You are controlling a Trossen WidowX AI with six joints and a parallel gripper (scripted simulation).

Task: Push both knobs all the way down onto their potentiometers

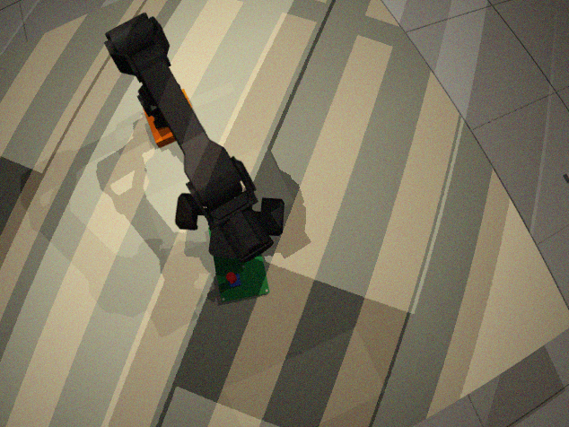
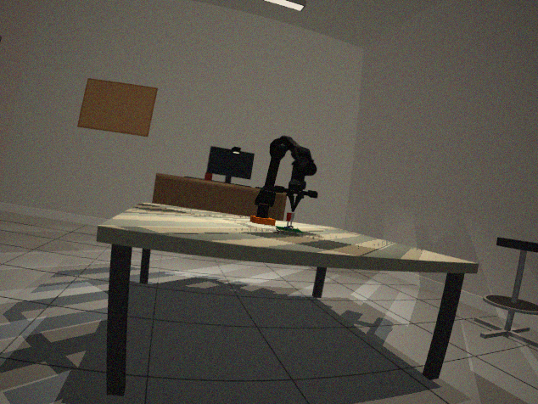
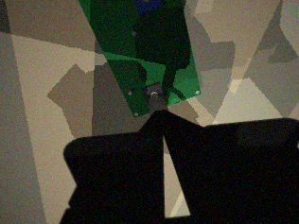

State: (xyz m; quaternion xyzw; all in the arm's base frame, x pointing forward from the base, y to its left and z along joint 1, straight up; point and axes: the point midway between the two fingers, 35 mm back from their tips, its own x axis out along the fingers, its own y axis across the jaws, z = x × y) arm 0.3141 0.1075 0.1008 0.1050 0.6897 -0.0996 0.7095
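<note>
Striped table (image 1: 413, 206) bears green circuit board (image 1: 250, 280); closed, empty hand (image 3: 161, 114) above grey knob (image 3: 154, 93).

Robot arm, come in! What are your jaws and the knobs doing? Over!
Gripper shut, empty, tips right over the grey knob near the board edge. Red knob untouched farther along. Nothing in the way.

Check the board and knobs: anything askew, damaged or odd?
Nothing stands out. The board lies flat, with no damage visible. The shut gripper is right over the grey knob at the board's near end. The red knob stands upright on its blue potentiometer.
</note>
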